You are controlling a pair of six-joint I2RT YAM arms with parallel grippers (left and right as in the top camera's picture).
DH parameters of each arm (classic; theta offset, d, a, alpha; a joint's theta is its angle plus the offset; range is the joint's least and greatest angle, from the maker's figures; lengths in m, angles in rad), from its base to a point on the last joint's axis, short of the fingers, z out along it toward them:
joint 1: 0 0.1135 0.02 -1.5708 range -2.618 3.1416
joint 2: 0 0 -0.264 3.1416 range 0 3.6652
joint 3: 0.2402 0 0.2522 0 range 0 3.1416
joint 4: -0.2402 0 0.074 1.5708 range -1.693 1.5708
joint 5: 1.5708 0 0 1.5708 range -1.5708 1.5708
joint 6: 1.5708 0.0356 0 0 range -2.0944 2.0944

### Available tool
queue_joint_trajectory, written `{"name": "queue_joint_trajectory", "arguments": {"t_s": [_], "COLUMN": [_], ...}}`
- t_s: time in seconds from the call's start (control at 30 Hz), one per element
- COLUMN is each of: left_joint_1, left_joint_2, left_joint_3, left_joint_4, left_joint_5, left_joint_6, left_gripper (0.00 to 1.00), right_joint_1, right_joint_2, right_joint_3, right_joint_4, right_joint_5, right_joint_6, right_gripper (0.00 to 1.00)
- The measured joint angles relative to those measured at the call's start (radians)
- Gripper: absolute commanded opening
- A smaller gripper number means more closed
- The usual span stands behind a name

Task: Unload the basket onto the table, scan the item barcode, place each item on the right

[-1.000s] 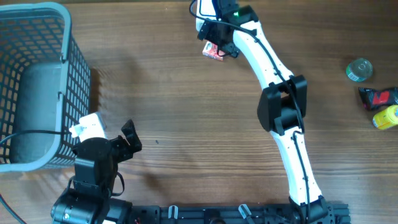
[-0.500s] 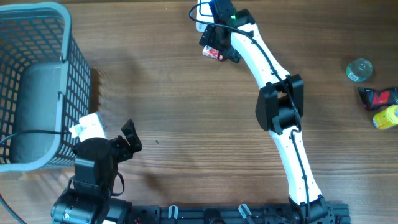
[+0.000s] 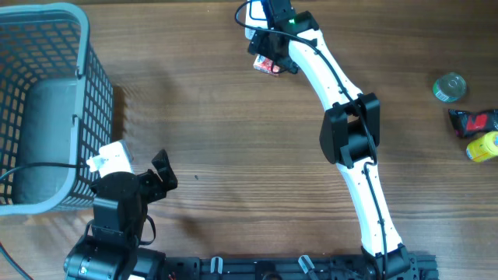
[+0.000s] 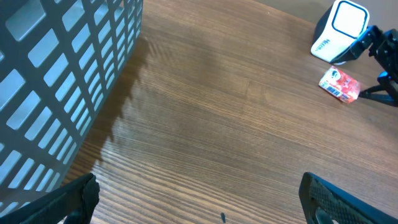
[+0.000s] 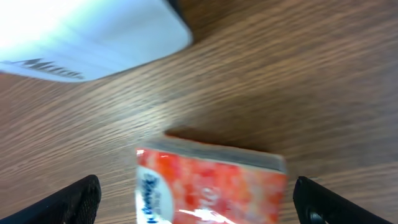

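**Right tool poised over the packet, just beside the scanner**

We see the red packet (image 3: 267, 66) lying flat on the table (image 3: 218, 132), just on the robot's side of the white barcode scanner (image 3: 254, 12), near it but not touching. The right tool (image 3: 274, 56) hangs directly above the packet with its jaws released wide and nothing in them. In the right wrist view the packet sits between the two fingertips. Its long axis runs across from one finger toward the other, a little tilted, and the scanner's white body is just beyond it.

We judge that the jaws would close along the packet's length rather than across its narrow side, so a turn of the wrist may give a firmer hold.

The right arm is clearly the nearer one. The left tool (image 3: 165, 173), also released and empty, rests well away from the scanner, beside the blue basket (image 3: 81, 47).

Nothing lies between the right tool and the packet. The scanner's closeness is the only thing to mind on the way down.

A silver can (image 3: 450, 86), a dark red pouch (image 3: 475, 120) and a yellow item (image 3: 482, 146) lie well apart from the scanner, off to the right.
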Motion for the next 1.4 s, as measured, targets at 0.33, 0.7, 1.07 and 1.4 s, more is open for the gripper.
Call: {"name": "queue_joint_trajectory", "arguments": {"t_s": [0.33,0.7,1.07,1.4], "left_joint_1": [0.000,0.000,0.000,0.000], "left_joint_2": [0.000,0.000,0.000,0.000], "left_joint_3": [0.000,0.000,0.000,0.000], "left_joint_4": [0.000,0.000,0.000,0.000], "left_joint_5": [0.000,0.003,0.003,0.003], "left_joint_6": [0.000,0.000,0.000,0.000], "left_gripper": [1.00,1.00,1.00,1.00], "right_joint_1": [0.048,0.048,0.047,0.042], "right_joint_2": [0.041,0.060,0.064,0.080], "right_joint_3": [0.008,0.041,0.044,0.043], "right_joint_4": [0.016,0.007,-0.066,-0.010], "right_joint_5": [-0.005,-0.009,0.091,0.171], "right_joint_6": [-0.006,0.004,-0.185,-0.375], "right_gripper": [1.00,0.99,0.99,0.99]}}
